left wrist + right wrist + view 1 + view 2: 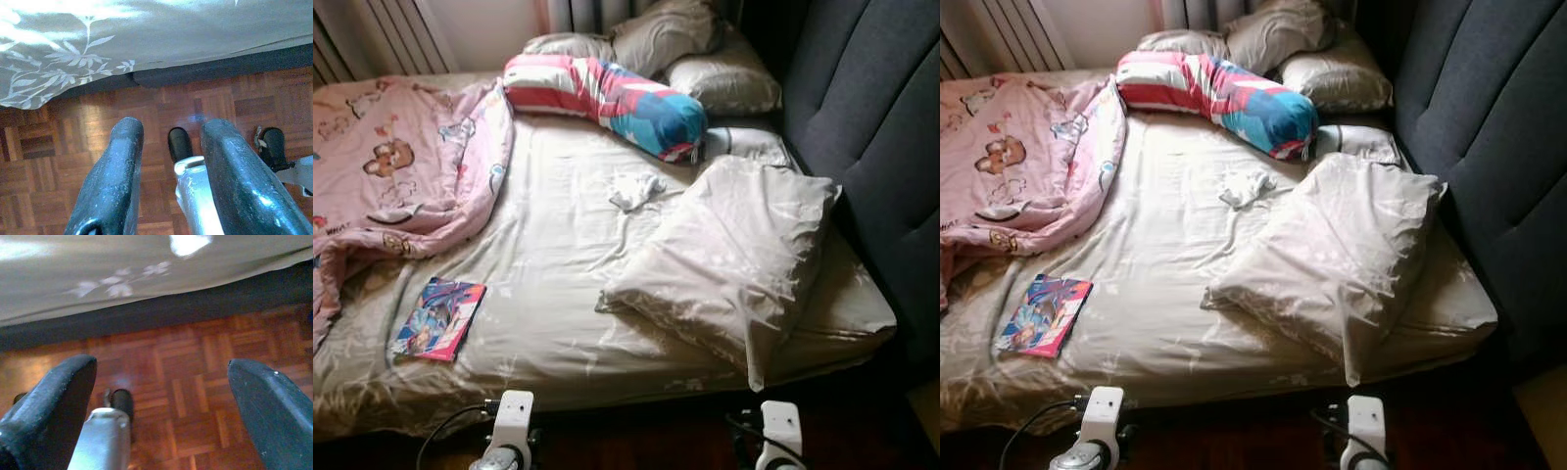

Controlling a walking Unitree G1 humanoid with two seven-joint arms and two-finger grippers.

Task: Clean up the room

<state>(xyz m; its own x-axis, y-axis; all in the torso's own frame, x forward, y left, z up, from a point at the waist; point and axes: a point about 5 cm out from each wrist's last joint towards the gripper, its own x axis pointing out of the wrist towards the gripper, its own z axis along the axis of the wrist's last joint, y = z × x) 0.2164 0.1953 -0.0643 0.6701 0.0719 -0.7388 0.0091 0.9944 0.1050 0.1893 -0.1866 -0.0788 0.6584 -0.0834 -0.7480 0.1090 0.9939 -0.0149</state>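
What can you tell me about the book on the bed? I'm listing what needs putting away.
The book is thin and flat, apparently a comic or picture book with a glossy soft cover printed in pink, blue and red cartoon art; the title cannot be read. It lies closed, face up and slightly skewed, on the beige leaf-patterned bedsheet near the bed's front left edge. It sits just below the bunched pink cartoon blanket; whether they touch is unclear. Nothing rests on it.
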